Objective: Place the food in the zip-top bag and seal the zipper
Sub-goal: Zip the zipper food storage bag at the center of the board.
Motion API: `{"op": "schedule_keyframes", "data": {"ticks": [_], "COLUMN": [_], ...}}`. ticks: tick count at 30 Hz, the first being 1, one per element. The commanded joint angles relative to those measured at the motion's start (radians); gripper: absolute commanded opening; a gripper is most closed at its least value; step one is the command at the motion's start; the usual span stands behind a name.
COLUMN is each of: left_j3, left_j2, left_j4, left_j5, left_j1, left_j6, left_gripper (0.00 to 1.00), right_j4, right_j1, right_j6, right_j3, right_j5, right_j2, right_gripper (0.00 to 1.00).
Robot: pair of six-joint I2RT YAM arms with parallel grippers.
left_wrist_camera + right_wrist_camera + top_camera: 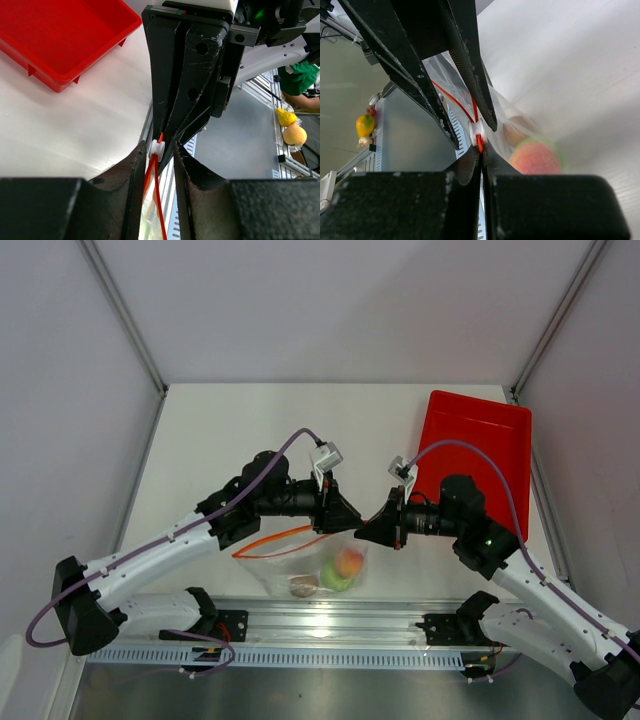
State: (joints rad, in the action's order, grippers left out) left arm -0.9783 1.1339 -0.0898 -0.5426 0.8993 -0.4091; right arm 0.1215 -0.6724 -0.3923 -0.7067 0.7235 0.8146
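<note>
A red tray (478,455) lies on the white tabletop (250,430) at the far right, one long side close to the right wall (it sits a little skewed to the tabletop's edges). A ribbed metal rail (330,625) runs along the near edge. Beyond that edge, the left wrist view shows a yellow piece (286,118) and a round orange piece (294,134) just beside each other, with something green (298,78) above them.
</note>
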Motion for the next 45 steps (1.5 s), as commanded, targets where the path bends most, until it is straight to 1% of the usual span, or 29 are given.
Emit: {"op": "schedule_keyframes", "data": {"ticks": [1, 6, 10, 13, 18, 26, 31, 45], "left_j3": [-0.034, -0.017, -0.028, -0.037, -0.037, -0.028, -0.011, 0.024], "left_j2": [0.009, 0.004, 0.000, 0.004, 0.004, -0.014, -0.023, -0.086], "left_j4": [0.033, 0.032, 0.016, -0.007, -0.024, -0.050, -0.042, -0.096], "left_j5": [-0.040, -0.039, -0.020, -0.008, -0.002, 0.015, 0.010, 0.043], "left_j1": [0.012, 0.012, 0.012, 0.012, 0.012, 0.013, 0.012, 0.012], "left_j6": [0.015, 0.015, 0.015, 0.013, 0.013, 0.021, 0.020, 0.041], "left_gripper": [0.31, 0.25, 0.14, 0.08, 0.02, 0.00, 0.01, 0.01], "right_j4": [-0.043, -0.045, -0.037, -0.033, -0.036, -0.072, -0.089, -0.054], "right_j1": [-0.004, -0.004, -0.004, -0.003, -0.001, 0.008, 0.025, 0.082], "right_j6": [-0.006, -0.008, -0.008, -0.008, -0.019, -0.065, -0.085, -0.089], "right_j3": [-0.017, -0.016, -0.014, -0.011, -0.010, 0.021, 0.038, 0.039], "right_j5": [-0.002, -0.004, -0.015, -0.025, -0.053, -0.104, -0.105, -0.125], "right_j2": [-0.008, -0.006, -0.006, -0.006, -0.009, -0.034, -0.034, -0.058], "right_gripper": [0.00, 0.00, 0.00, 0.00, 0.00, 0.00, 0.00, 0.00]}}
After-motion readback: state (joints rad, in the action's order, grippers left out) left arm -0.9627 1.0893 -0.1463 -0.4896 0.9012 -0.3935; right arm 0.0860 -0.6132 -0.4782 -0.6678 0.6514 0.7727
